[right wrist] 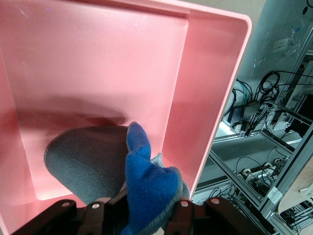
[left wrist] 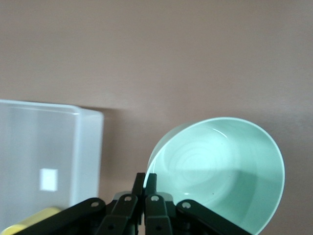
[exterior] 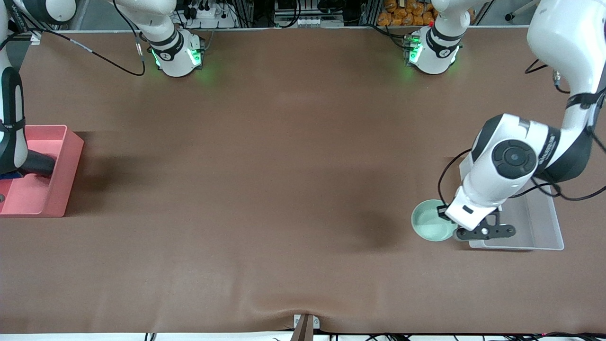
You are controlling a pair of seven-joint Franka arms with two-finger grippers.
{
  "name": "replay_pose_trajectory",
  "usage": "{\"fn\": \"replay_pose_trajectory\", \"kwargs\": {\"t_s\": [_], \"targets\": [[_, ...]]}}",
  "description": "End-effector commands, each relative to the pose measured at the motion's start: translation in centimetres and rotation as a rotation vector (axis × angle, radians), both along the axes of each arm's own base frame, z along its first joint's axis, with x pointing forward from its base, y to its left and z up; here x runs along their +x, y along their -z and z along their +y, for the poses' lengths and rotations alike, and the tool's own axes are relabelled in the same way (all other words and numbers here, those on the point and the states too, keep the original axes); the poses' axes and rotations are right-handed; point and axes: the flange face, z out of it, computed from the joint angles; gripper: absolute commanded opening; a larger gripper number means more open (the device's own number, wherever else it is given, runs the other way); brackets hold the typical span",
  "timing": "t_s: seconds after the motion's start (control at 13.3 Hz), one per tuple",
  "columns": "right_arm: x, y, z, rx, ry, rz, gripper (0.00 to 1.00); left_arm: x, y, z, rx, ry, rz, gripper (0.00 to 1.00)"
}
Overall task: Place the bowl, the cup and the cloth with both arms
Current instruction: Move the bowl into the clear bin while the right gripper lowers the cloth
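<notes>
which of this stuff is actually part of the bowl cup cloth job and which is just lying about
Part of the job:
- bowl, rim pinched by the left gripper
- cup, in the clear tray
- cloth, gripped by the right gripper over the pink bin

Lying about:
- cables on the table
- shelf clutter past the table edge

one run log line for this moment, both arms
left gripper: shut on bowl rim, beside clear bin | right gripper: shut on cloth, over pink bin
</notes>
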Motion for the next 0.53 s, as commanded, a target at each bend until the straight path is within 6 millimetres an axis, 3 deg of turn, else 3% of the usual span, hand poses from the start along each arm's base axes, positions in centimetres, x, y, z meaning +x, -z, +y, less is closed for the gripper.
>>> {"fn": "replay_pose_trajectory", "kwargs": {"t_s": [0.0, 0.45], "targets": [[-0.1, 0.5, -0.3, 0.020, 0.013, -0.007, 0.00, -0.3, -1.0, 5.2, 0.048, 0.074, 0.039, 0.00], [-0.2, 0.8, -0.3, 0.023, 0.013, -0.001, 0.00, -1.4, 0.5, 18.9, 0.027, 0.239, 0.210, 0.00]]}}
